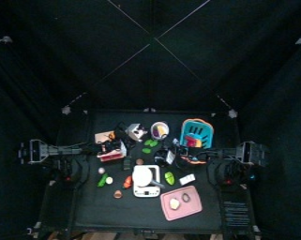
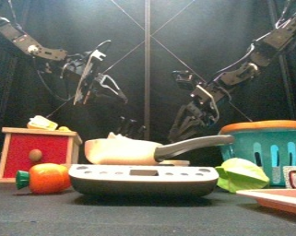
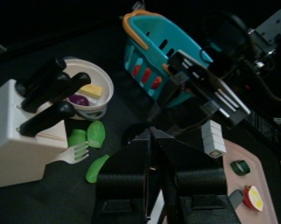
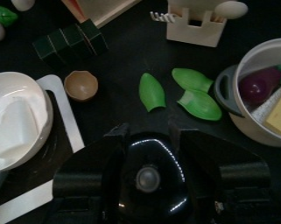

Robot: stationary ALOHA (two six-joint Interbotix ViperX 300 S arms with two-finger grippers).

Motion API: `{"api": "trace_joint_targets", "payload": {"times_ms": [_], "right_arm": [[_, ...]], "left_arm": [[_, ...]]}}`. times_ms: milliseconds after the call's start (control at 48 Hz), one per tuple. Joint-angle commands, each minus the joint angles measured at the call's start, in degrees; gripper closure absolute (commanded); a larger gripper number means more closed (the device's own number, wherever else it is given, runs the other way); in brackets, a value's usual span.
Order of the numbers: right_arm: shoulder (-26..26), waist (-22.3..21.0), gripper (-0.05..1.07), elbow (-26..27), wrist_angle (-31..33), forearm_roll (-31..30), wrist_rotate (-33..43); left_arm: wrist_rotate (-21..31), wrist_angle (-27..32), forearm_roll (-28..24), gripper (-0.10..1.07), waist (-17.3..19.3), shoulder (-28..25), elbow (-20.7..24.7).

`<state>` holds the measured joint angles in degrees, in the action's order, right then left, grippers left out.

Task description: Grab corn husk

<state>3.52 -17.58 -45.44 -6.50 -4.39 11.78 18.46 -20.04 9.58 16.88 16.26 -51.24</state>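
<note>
- My right hand (image 2: 191,118) hangs in the air above the table (image 4: 119,52), behind the things that stand along the front edge. Its jaws are spread wide and hold nothing.
- My left hand (image 2: 111,92) hangs on the other side, also clear of the table. I cannot tell how far open it is. I see nothing in it.
- The corn husk (image 4: 199,103) lies flat on the table as a few loose green leaves. Two lie close together and a third lies just beside them.
- From my right wrist, the leaves sit between a small brown cup (image 4: 80,84) and a white bowl (image 4: 242,66). The nearest leaf is right by the bowl's wall.
- Something purple and something yellow lie in the bowl.
- From my left wrist, the same corn husk (image 3: 95,133) lies beside the white knife block (image 3: 20,131), below the bowl, with one leaf a little apart from the others.
- From above, the corn husk (image 1: 150,146) is near the middle of the table, between my two hands, and neither hand touches it.
- A teal basket (image 2: 267,147) stands on my right side, well apart from the leaves.
- A toy stove carrying a white frying pan stands at the front of the table.
</note>
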Motion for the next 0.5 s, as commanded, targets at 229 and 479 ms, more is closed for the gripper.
{"api": "trace_joint_targets", "payload": {"times_ms": [229,479], "right_arm": [[-9.1,-1.5,0.22,12.1,10.5,-6.5,0.5],[-13.3,-3.2,0.15,17.4,13.4,-6.2,0.5]], "left_arm": [[0.2,-2.5,-8.4,0.48,0.0,8.3,-6.5],[-0.3,-1.9,-10.5,0.48,0.1,16.3,-11.1]]}}
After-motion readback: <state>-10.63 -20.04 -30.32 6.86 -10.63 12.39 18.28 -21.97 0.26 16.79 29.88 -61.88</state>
